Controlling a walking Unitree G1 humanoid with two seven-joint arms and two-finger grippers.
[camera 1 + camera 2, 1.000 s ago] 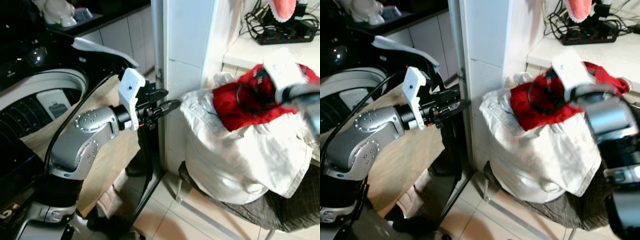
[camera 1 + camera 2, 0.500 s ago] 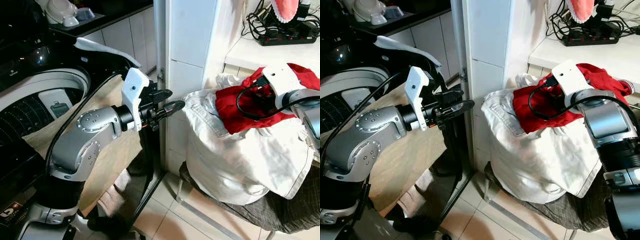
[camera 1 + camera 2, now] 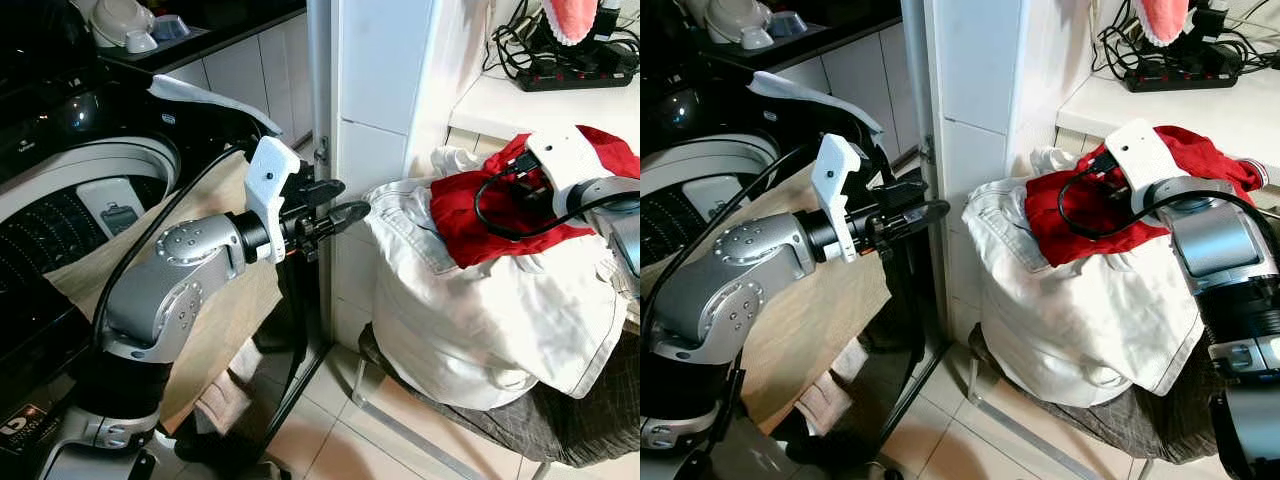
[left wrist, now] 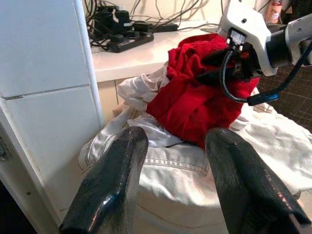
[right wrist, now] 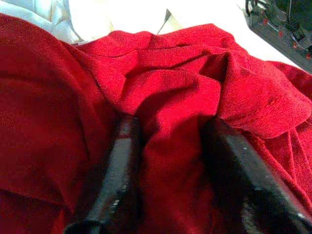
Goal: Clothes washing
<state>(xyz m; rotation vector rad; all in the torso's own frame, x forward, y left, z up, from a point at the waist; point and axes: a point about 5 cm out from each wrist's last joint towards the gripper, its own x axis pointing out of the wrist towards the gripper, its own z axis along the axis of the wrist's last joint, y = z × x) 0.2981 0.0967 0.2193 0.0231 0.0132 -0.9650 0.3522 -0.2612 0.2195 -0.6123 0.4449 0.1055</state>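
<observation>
Red garment (image 3: 480, 215): soft knit, crumpled in deep folds; sits on top of the laundry pile, beside the white tabletop (image 3: 500, 100).
Handling: likely light and limp; it should bunch rather than slip. Best hold looks like a thick fold at the crest, not a thin edge.
Right claw (image 5: 170, 170): fingers pressed down into the red cloth, a ridge of fabric bunched between them; parted, not yet clenched.
Left claw (image 3: 335, 205): fingers spread, empty, held in the air just beside the white denim (image 3: 470, 320), aimed at the pile.
Pile: white denim under the red, heaped on a chair (image 3: 400, 395).
Washer (image 3: 90, 190): open drum at the robot's left, well apart from the pile.
</observation>
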